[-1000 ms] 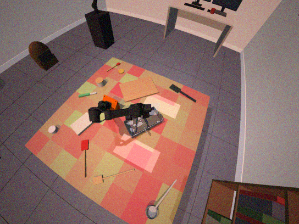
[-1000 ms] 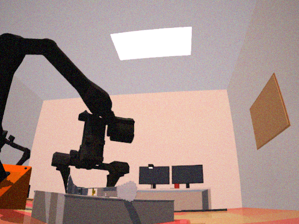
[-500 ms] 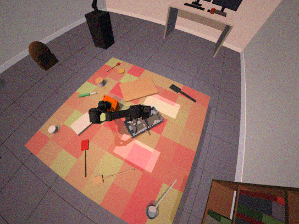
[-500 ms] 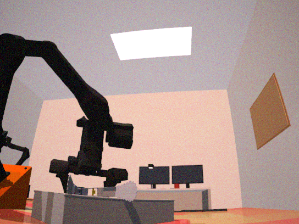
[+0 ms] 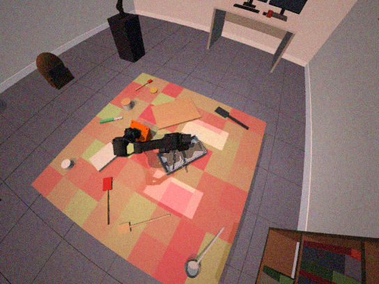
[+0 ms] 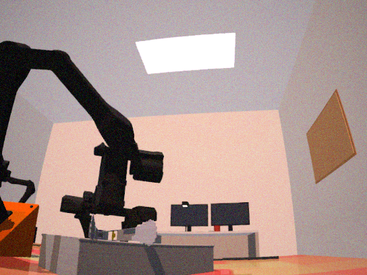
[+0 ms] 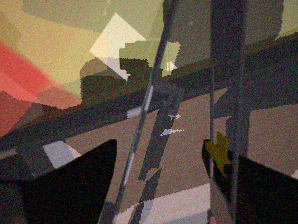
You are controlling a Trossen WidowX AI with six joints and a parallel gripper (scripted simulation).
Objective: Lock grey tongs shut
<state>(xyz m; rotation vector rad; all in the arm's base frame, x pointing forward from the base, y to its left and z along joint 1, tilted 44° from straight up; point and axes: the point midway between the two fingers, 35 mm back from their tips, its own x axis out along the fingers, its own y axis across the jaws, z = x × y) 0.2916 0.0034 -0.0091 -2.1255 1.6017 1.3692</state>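
Note:
The grey tongs [image 5: 178, 159] [image 6: 105, 233] [image 7: 143, 116] lie open across the grey roasting tin [image 5: 201, 149] [image 6: 118, 259] [image 7: 75, 125] in the middle of the checked mat. My gripper [image 5: 176, 150] [image 6: 108, 225] [image 7: 160, 147] is down at the tin's rim, pointing down, with one finger on the outer side of each tong arm. The fingers stand partly closed and do not yet press both arms. In the wrist view the arms still spread apart toward me. The wooden board [image 5: 175, 112] lies flat on the mat just behind the tin.
An orange box [image 5: 141, 129] [image 6: 17, 229] stands by the arm's base. On the mat lie a black spatula [image 5: 231, 117], a red spatula [image 5: 107, 184], a wooden spatula [image 5: 139, 223], a ladle [image 5: 202, 257], a green marker [image 5: 111, 120] and small cans.

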